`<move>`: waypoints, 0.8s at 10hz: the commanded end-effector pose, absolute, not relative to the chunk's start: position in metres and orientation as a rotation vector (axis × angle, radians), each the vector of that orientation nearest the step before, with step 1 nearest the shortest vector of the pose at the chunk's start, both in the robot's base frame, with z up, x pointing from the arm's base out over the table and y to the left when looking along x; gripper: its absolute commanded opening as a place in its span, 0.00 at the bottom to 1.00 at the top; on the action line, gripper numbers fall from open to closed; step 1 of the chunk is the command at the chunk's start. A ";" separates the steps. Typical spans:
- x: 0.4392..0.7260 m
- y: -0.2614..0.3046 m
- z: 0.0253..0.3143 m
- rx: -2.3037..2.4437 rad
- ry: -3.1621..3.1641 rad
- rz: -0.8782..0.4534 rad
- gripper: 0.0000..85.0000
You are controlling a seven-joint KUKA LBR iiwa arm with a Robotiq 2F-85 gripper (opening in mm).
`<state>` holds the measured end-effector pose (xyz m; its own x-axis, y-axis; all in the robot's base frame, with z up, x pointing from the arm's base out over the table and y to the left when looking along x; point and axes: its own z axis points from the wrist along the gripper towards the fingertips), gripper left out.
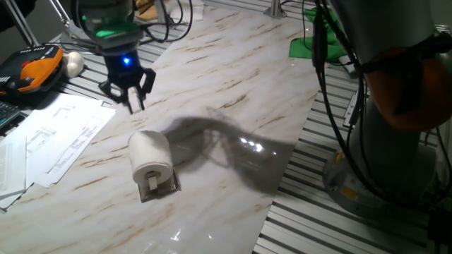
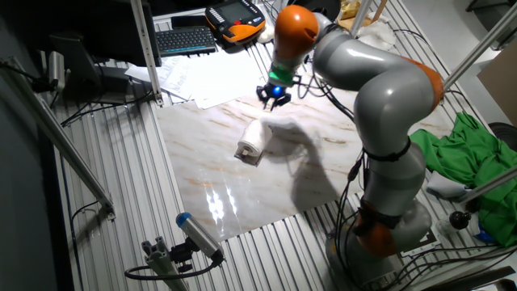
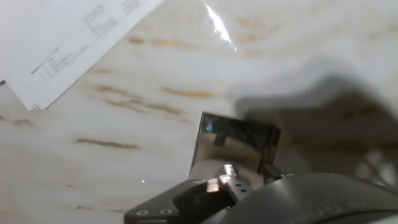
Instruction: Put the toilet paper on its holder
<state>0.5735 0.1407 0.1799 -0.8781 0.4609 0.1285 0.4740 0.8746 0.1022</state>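
Toilet paper (image 1: 150, 156) sits on its holder (image 1: 161, 188) on the worktop (image 1: 233, 77). I see my pincer (image 1: 129, 97) above it, mostly closed and holding nothing. Roll looks light and squashy (grab its round sides gently).

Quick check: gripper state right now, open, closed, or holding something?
Gripper: mostly closed and empty, above the table, apart from the toilet paper, which sits on the holder.
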 end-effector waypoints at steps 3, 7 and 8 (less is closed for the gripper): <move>0.578 0.122 0.184 -0.327 -3.084 -0.142 0.00; 0.578 0.121 0.184 -0.065 -3.082 -0.078 0.00; 0.577 0.122 0.184 -0.049 -3.067 -0.101 0.00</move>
<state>0.5773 0.1220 0.1837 -0.9772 0.1985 0.0756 0.2034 0.9770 0.0639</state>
